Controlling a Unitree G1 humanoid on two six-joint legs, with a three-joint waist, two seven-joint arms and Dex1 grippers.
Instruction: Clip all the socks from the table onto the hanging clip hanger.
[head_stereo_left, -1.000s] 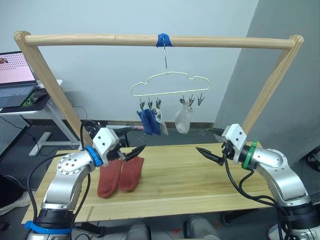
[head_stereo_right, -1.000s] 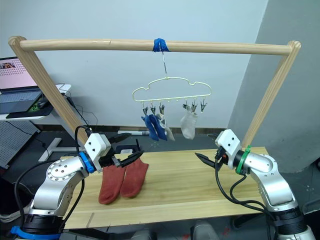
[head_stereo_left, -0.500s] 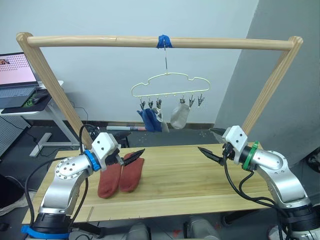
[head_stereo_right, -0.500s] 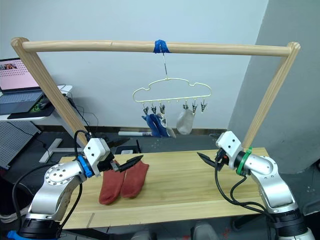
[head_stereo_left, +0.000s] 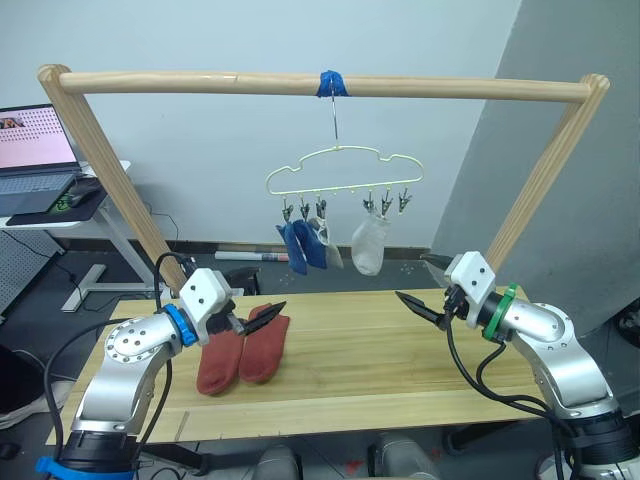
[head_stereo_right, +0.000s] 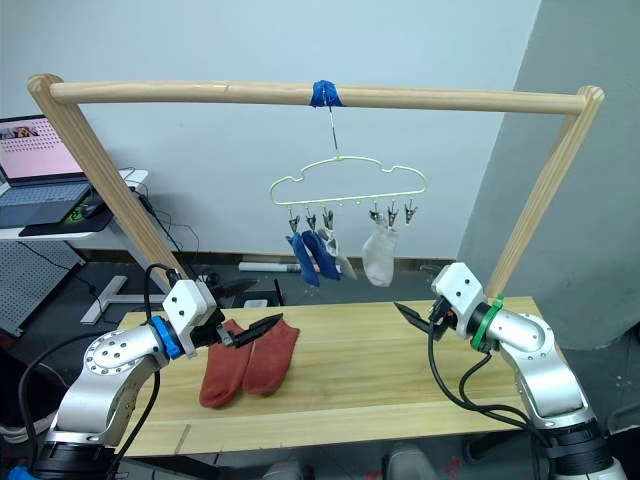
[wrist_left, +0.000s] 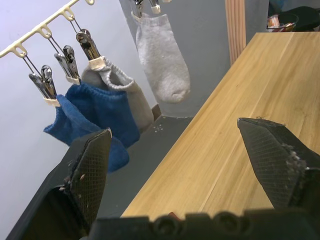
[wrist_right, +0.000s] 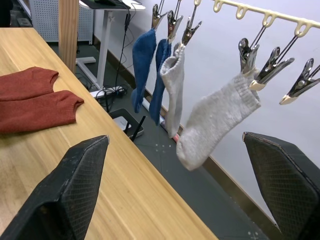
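Note:
Two rust red socks (head_stereo_left: 245, 350) lie side by side on the left part of the pale wood table (head_stereo_left: 380, 360). My left gripper (head_stereo_left: 265, 300) hangs open well above the table, holding nothing. The clip hanger (head_stereo_left: 345, 165) dangles from the pole by its hook. Two blue socks (head_stereo_left: 298, 245) and a light grey sock (head_stereo_left: 325, 245) hang from its left clips, another grey sock (head_stereo_left: 367, 245) further right. One clip (head_stereo_left: 395, 200) at its right end is bare. My right gripper (head_stereo_left: 412, 280) is open and empty over the table's right part, below the hanger.
A thick wooden pole frame (head_stereo_left: 320, 85) spans the table, its slanted legs (head_stereo_left: 120, 190) at both ends. A laptop (head_stereo_left: 35, 150) sits on a side desk at the far left. A grey wall panel (head_stereo_left: 580, 150) rises at the right.
My left gripper has barely moved. The right-hand grey sock swung left and has hung back straight. The right gripper has barely moved.

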